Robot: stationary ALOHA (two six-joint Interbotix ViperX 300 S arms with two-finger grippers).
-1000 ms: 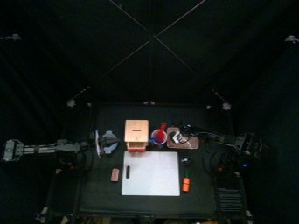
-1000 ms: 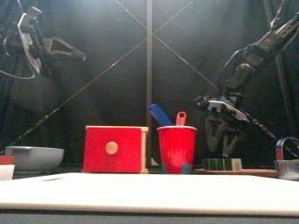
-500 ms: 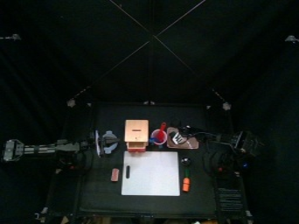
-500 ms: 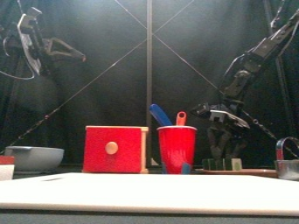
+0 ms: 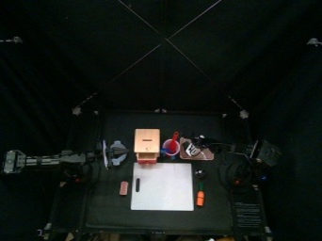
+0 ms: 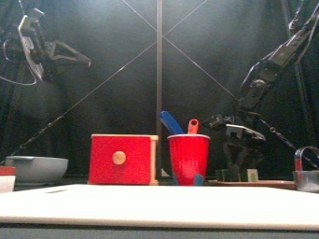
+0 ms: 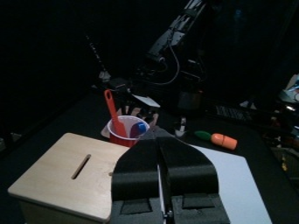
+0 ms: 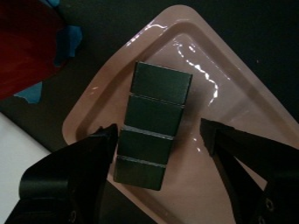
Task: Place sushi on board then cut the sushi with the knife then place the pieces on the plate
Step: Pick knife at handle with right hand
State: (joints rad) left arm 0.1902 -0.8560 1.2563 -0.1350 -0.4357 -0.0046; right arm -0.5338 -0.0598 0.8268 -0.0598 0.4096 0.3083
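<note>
Right wrist view: end effector (image 8: 162, 131) straddles sushi roll (image 8: 156, 114), tray (image 8: 230, 98) edges still visible.

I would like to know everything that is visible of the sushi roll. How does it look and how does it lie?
The sushi roll is a straight row of four dark green blocks joined end to end, matt like plastic. It lies flat and whole on the pink tray, not yet on the white board. The right claw hangs over it, jaws open, one along each long side; small gaps show, so only the tray seems to touch it.
</note>
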